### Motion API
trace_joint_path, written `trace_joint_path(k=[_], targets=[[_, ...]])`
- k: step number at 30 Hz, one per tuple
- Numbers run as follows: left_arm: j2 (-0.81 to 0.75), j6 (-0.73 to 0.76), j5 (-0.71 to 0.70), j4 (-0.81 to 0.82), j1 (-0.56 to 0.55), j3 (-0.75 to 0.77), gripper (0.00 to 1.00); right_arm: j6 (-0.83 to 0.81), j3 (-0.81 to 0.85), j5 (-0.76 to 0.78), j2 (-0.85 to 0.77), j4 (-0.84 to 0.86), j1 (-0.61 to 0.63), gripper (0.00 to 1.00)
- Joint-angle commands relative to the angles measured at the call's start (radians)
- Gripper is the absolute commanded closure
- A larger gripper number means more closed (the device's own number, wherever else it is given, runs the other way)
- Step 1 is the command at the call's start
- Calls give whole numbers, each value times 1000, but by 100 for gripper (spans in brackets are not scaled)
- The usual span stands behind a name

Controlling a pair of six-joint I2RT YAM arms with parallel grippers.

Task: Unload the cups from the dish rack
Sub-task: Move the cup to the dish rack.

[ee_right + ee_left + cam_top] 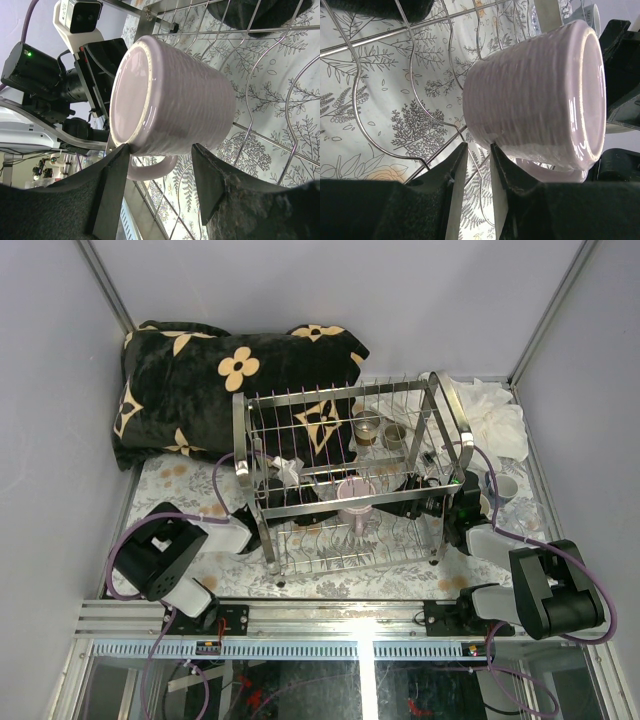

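A pink-mauve mug (356, 496) stands upside down in the lower tier of the chrome wire dish rack (243, 430). My right gripper (404, 502) reaches in from the right. It is open astride the mug (170, 95); one finger (115, 170) touches the edge of the base and the other stands just off the wall. The mug's handle points to the front. My left gripper (322, 506) reaches in from the left. Its jaws stand a narrow gap apart beside the mug's rim (535, 95), and one finger (501, 185) touches the mug's wall. It holds nothing.
Rack wires (355, 100) run close under both grippers over a leaf-print table mat (280, 115). Behind the rack stand two small cups (367, 427). A white cloth (497, 415) and another cup (505, 485) lie at the right. A black flowered blanket (200, 380) fills the back left.
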Motion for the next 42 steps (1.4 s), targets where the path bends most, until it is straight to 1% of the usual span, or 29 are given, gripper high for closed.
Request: trace_joint_path(k=[1, 9, 12, 17, 28, 38, 42], targets=[[13, 0, 7, 72, -13, 41, 76, -29, 7, 21, -31, 27, 19, 40], [35, -2, 8, 70, -30, 72, 76, -85, 6, 79, -87, -71, 20, 41], [30, 2, 6, 67, -33, 65, 76, -90, 6, 93, -93, -83, 20, 42], [5, 6, -5, 66, -32, 39, 77, -83, 16, 114, -76, -80, 20, 43], [-15, 26, 23, 59, -39, 29, 78, -84, 77, 149, -5, -89, 20, 43], [12, 45, 36, 49, -70, 69, 78, -88, 123, 179, 45, -109, 20, 42], [18, 53, 47, 51, -86, 86, 80, -103, 128, 177, 38, -130, 21, 44]])
